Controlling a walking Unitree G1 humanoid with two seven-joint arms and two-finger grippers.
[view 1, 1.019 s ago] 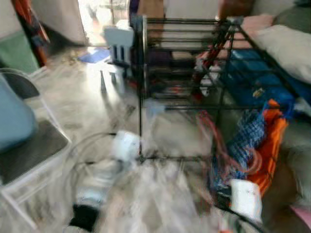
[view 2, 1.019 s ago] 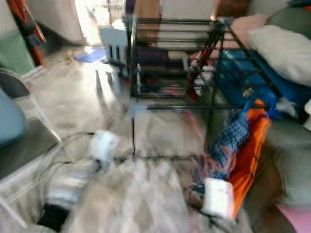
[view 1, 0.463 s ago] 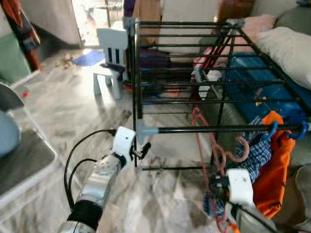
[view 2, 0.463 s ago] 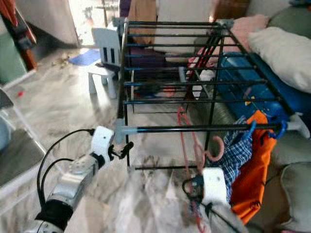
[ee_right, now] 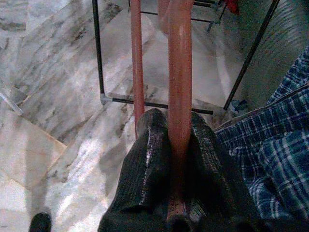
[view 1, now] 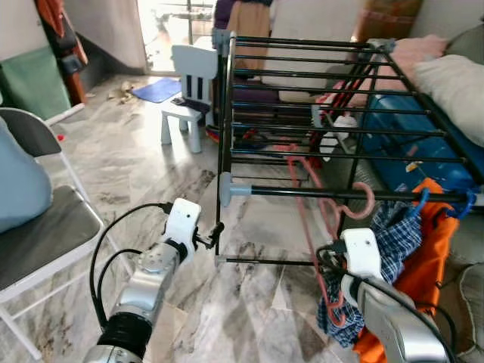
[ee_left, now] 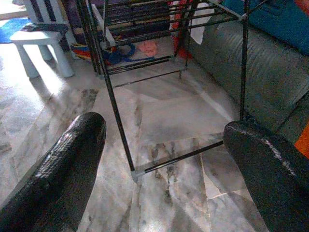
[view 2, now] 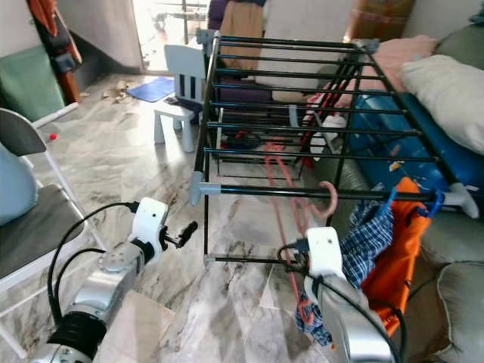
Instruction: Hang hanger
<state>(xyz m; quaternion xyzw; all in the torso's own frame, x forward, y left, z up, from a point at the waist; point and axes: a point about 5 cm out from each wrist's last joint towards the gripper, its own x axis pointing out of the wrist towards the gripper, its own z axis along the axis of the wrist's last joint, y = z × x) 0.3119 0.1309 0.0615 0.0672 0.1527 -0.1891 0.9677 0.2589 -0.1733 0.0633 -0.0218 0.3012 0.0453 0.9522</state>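
Since half a second ago our right gripper (ee_right: pixel 176 145) has carried the hanger (view 1: pixel 330 212) along at about the same height — its hook now curls over the rack (view 1: pixel 340 113)'s front bar. Its jaws pinch the hanger's stem; our left gripper (ee_left: pixel 159 164) hovers by the rack's front leg — jaws spread and empty.

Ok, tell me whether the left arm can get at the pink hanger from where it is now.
Probably not without shifting: the left gripper, open, sits outside the drying rack's corner post, while the pink hanger hangs further along the front bar, already clamped by the right gripper.
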